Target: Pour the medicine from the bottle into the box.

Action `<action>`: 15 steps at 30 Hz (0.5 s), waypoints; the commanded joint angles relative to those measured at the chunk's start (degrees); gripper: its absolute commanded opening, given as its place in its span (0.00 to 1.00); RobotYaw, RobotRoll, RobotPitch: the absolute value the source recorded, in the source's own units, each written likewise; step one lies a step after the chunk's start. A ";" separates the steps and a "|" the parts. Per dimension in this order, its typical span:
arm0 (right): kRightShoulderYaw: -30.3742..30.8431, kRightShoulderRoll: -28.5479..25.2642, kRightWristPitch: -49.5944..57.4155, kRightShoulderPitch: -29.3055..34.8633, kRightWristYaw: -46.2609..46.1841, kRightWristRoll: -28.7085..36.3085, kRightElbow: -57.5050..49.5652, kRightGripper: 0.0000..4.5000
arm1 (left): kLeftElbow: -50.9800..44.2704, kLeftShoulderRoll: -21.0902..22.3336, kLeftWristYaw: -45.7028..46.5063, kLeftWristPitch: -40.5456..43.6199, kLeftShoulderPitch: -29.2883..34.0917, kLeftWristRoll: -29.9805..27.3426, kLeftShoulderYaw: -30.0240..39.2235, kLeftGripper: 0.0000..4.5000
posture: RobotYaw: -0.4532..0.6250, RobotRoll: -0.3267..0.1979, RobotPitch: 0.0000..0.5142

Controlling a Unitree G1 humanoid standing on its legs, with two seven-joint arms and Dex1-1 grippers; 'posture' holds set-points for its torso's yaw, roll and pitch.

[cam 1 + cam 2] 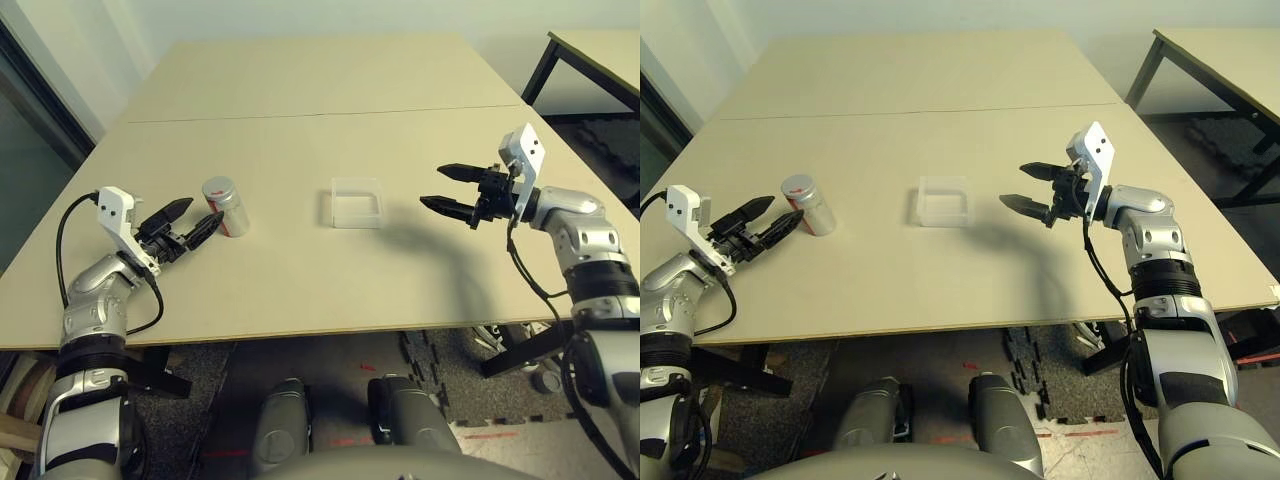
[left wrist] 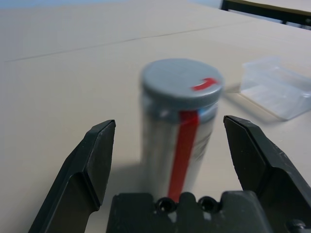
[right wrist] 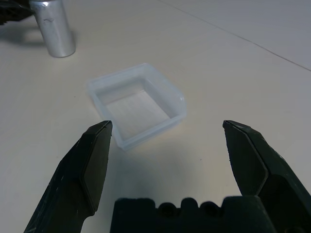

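The bottle [image 1: 226,206] stands upright on the pale surface [image 1: 300,130], on the robot's left side. It is silvery with a red strip down its side and a round grey cap on top, and the cap has a red mark on it. The left claw [image 1: 196,222] is wide open and holds nothing. It sits low, just beside the bottle, and its two black fingers [image 2: 85,170] point at the bottle with one finger to each side. They do not touch the bottle. The box [image 1: 357,203] is clear plastic and lies flat on the surface near the middle, to the right of the bottle and apart from it. It looks open on top, and no pill can be made out inside it. The right claw [image 1: 449,190] is wide open too and holds nothing. It hangs above the surface on the right of the box, and its fingers [image 3: 87,170] point toward the box without touching it. A second table [image 1: 600,60] stands at the far right.
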 commanded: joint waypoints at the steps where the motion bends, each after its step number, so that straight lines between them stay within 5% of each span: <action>1: -0.30 -0.64 0.26 0.81 -0.27 0.14 -0.82 1.00 | 3.16 -0.60 -0.41 -1.84 -1.86 1.50 -1.06 0.99 | 0.33 0.62 0.11; 15: 0.06 0.14 1.16 2.03 -1.24 0.44 -3.61 1.00 | 16.00 -0.97 -0.31 -9.52 -11.28 7.40 -5.04 0.99 | 0.32 0.62 0.11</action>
